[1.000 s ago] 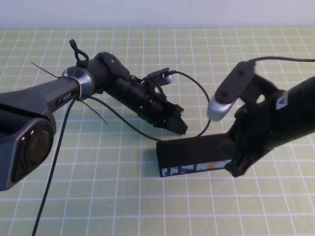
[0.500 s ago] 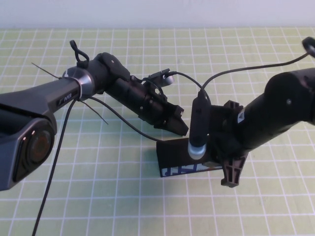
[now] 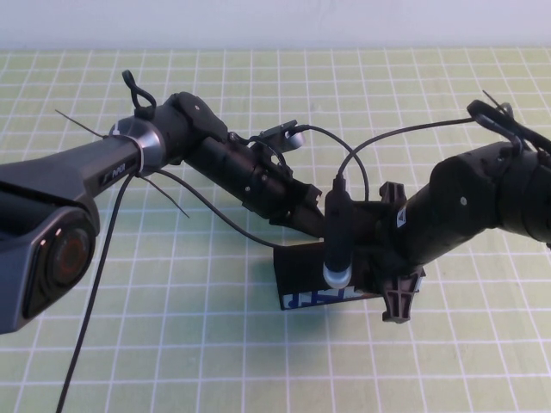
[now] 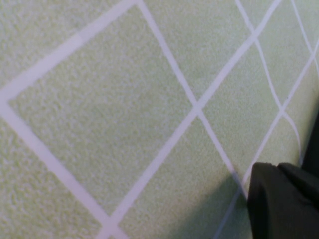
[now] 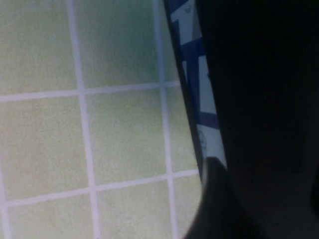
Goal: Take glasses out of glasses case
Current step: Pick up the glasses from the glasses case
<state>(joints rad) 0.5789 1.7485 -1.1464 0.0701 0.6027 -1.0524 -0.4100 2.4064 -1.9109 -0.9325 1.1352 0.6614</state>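
The glasses case (image 3: 300, 268), a long black box with a white strip of blue print (image 3: 312, 298) along its front, lies on the green grid mat. Its right half is covered by my right arm. My right gripper (image 3: 395, 249) is open and straddles the case. One finger (image 3: 399, 303) is down in front of the strip and the other (image 3: 392, 193) is behind the box. The right wrist view shows the printed strip (image 5: 198, 94) beside a dark finger (image 5: 219, 209). My left gripper (image 3: 307, 218) rests at the case's back left corner. The glasses are hidden.
The green mat with white grid lines (image 3: 172, 344) covers the table. Black cables (image 3: 215, 215) loop from the left arm across the mat behind the case. The left wrist view shows only mat (image 4: 124, 99) and a black shape (image 4: 284, 204) at one corner.
My right arm has swung left over the case's right end and turned its wrist. Its jaws have opened to either side of the box. The left arm and the case have stayed put.
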